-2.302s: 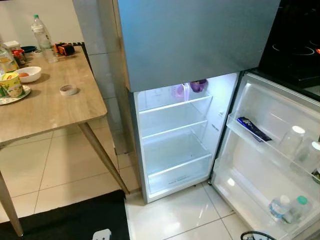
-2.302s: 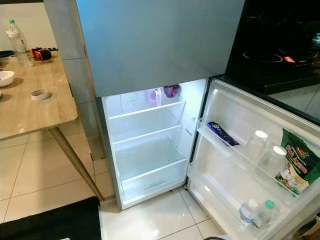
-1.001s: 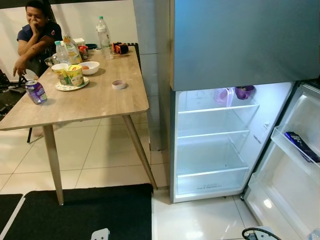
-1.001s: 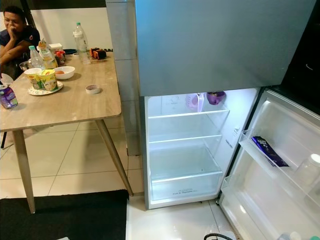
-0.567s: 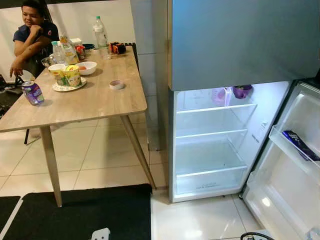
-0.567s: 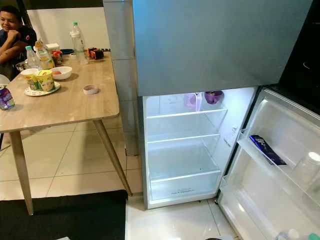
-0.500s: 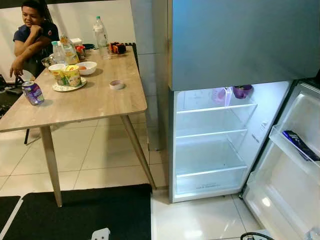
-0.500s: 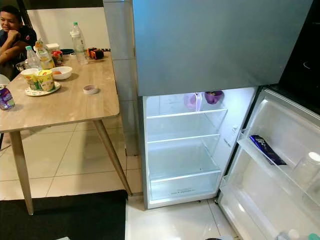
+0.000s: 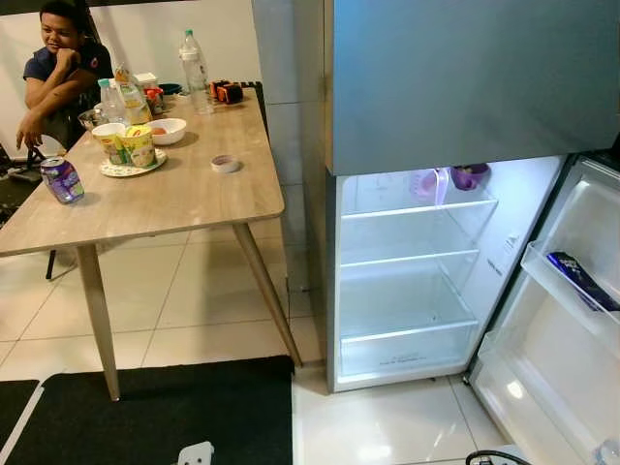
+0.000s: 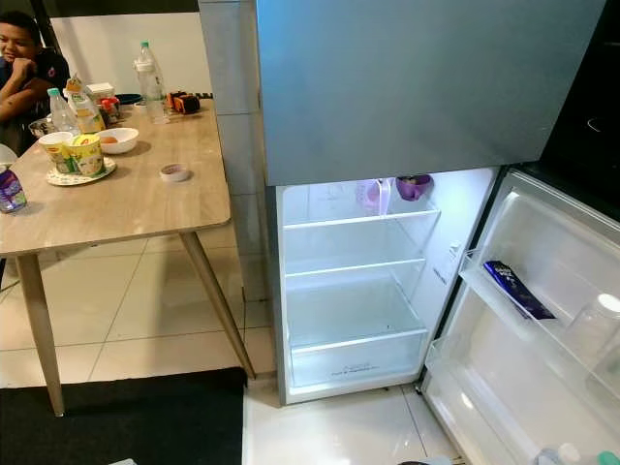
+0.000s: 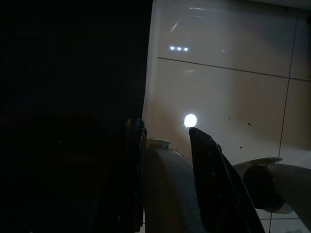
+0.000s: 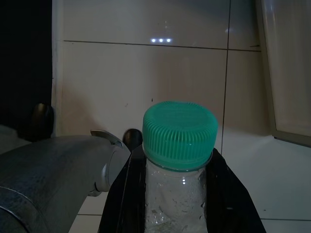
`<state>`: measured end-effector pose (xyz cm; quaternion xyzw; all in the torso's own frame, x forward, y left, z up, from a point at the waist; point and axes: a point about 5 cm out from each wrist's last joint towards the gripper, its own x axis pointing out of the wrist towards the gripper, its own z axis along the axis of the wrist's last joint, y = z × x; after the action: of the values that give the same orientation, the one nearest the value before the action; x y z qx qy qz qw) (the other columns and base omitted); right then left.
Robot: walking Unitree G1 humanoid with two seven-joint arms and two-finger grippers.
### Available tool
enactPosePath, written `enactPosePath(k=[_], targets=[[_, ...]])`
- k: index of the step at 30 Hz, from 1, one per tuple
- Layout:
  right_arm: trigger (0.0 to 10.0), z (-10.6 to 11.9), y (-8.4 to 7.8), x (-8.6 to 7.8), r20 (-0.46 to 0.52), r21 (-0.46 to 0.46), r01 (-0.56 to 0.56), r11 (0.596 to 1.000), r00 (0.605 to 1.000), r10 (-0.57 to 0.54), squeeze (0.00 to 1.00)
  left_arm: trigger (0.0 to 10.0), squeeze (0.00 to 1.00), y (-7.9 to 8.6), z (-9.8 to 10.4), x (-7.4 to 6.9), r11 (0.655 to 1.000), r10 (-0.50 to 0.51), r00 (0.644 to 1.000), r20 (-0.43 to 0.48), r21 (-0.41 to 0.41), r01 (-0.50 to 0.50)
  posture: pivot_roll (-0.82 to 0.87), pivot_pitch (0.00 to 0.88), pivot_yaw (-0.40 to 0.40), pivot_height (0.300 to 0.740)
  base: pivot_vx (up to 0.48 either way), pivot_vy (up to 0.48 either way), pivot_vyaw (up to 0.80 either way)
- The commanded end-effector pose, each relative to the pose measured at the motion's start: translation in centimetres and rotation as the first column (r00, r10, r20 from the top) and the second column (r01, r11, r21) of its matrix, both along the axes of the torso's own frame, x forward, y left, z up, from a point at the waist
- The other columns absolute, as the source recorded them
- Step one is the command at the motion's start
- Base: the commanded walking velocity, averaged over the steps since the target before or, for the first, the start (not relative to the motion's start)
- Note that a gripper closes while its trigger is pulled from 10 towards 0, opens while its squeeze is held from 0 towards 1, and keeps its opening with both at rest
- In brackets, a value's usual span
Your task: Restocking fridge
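The fridge (image 9: pixel 407 291) stands open ahead with its lit shelves bare, except for purple cups (image 9: pixel 470 176) on the top shelf. Its door (image 10: pixel 542 368) swings out to the right and holds a dark blue packet (image 10: pixel 516 289) on a door shelf. In the right wrist view my right gripper (image 12: pixel 177 162) is shut on a clear water bottle with a green cap (image 12: pixel 179 141), low over the white floor tiles. My left gripper (image 11: pixel 167 141) hangs open with nothing between its fingers, above the edge of a black mat.
To the left is a wooden table (image 9: pixel 184 199) with a purple can (image 9: pixel 62 179), noodle cups (image 9: pixel 131 145), a bowl (image 9: pixel 168 130), a tall water bottle (image 9: pixel 195 60) and a tape roll (image 9: pixel 226 164). A person (image 9: pixel 58 58) sits at its far end. A black mat (image 9: pixel 155 412) lies in front.
The view swung left and back from the fridge, bringing the table and the seated person into sight. Over the last half second it has barely shifted.
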<state>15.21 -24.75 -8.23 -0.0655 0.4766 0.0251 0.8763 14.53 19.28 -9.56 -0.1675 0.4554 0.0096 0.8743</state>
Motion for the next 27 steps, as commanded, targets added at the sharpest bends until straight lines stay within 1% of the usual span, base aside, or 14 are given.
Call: enactPosePath(k=[1, 27], targets=[[10.0, -0.02, 0.27, 0.15, 0.002, 0.004, -0.005, 1.000, 1.000, 0.005, 0.00, 10.0, 0.00, -0.23, -0.11, -0.18, 1.000, -0.010, 1.000, -0.012, -0.005, 0.009, -0.09, 0.000, 0.001, 0.734, 0.000, 0.000, 0.00], [10.0, 0.03, 0.33, 0.29, 0.009, 0.007, -0.007, 1.000, 1.000, 0.007, 0.00, 10.0, 0.00, -0.39, -0.14, -0.21, 1.000, -0.014, 1.000, -0.012, -0.010, 0.014, -0.09, 0.000, 0.000, 0.734, 0.000, 0.000, 0.00]])
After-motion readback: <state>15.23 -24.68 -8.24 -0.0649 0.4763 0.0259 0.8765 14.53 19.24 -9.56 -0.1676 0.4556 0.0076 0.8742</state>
